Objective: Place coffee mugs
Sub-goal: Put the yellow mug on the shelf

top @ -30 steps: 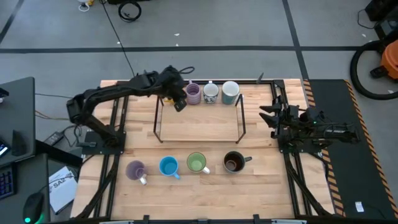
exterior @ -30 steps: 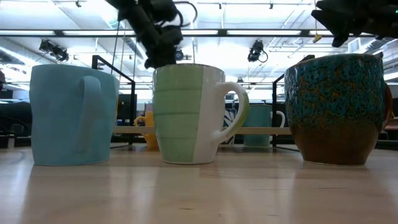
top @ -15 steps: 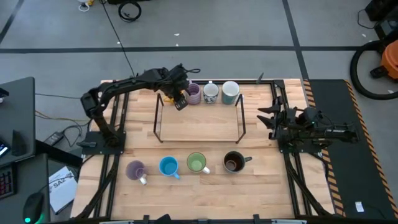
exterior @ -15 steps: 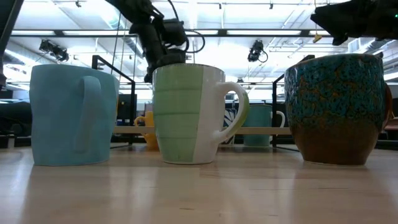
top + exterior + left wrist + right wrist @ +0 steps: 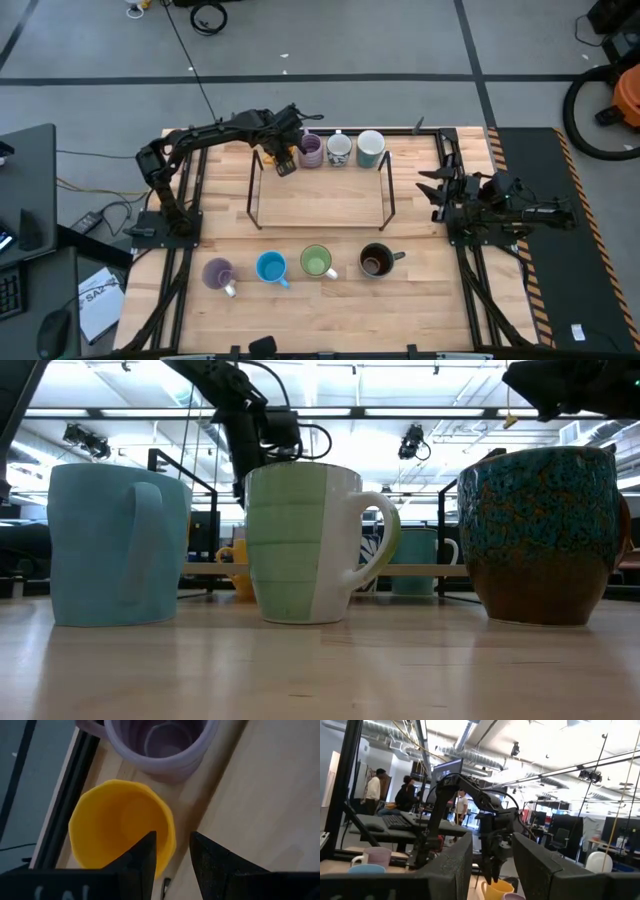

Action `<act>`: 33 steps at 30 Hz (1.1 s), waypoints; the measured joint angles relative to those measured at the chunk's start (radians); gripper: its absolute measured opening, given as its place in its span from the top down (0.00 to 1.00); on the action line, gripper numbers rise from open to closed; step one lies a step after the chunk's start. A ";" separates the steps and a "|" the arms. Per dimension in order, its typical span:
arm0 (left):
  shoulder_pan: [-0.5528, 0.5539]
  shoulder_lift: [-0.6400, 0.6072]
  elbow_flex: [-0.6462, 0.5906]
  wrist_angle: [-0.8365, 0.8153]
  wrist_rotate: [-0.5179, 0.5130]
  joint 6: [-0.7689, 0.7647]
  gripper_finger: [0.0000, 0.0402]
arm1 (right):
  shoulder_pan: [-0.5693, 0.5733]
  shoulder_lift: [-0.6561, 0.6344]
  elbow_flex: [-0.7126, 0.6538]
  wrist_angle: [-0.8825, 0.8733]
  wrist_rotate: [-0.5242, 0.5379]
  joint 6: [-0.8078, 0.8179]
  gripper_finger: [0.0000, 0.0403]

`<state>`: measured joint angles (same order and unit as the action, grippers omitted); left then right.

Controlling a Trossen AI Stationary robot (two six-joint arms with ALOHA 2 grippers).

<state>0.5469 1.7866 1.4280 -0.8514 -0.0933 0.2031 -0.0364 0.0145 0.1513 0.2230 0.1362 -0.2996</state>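
Inspecting from above, I find my left gripper (image 5: 284, 166) extended to the far edge of the wooden table (image 5: 320, 225), at the far-left corner of the black wire frame (image 5: 320, 190). My wrist view shows its two dark fingers (image 5: 142, 860) straddling the rim of the orange mug (image 5: 120, 827): one finger inside the cup, the other outside the wall, a narrow gap remaining on each side. Jaws parted, not yet clamped on the rim. The mug is smooth, glossy, faintly faceted at the lip.

Just beside it along the far edge stands the purple mug (image 5: 311, 150), ribbed and round, then the white patterned mug (image 5: 339, 149) and the pale white-teal mug (image 5: 370, 148), all upright in a row.

Near the front edge a second row stands upright: lavender mug (image 5: 218, 272), bright blue mug (image 5: 271, 267), light green mug (image 5: 316, 262) and dark brown-black mug (image 5: 375, 261). At table height the blue one (image 5: 118, 545) is matte and straight-sided, the green one (image 5: 305, 542) banded with horizontal ridges and a white panel, the dark one (image 5: 545, 535) rounded, with a mottled teal speckled glaze over brown.

My right gripper (image 5: 432, 190) rests near the right edge, well apart from all mugs, fingers apart and empty. The table surface is pale planked wood.
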 joint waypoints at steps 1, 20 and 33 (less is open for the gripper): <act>0.000 0.001 -0.002 0.002 0.012 0.019 0.69 | 0.000 0.000 0.000 -0.003 0.000 0.000 0.64; 0.007 0.082 -0.012 0.011 -0.009 0.149 0.69 | 0.001 0.000 -0.001 -0.084 -0.011 0.110 0.64; 0.024 0.102 -0.012 0.015 -0.022 0.167 0.85 | 0.001 0.000 -0.001 -0.090 -0.036 0.126 0.64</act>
<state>0.5707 1.8889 1.4155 -0.8366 -0.1154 0.3703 -0.0353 0.0147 0.1505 0.1333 0.0998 -0.1741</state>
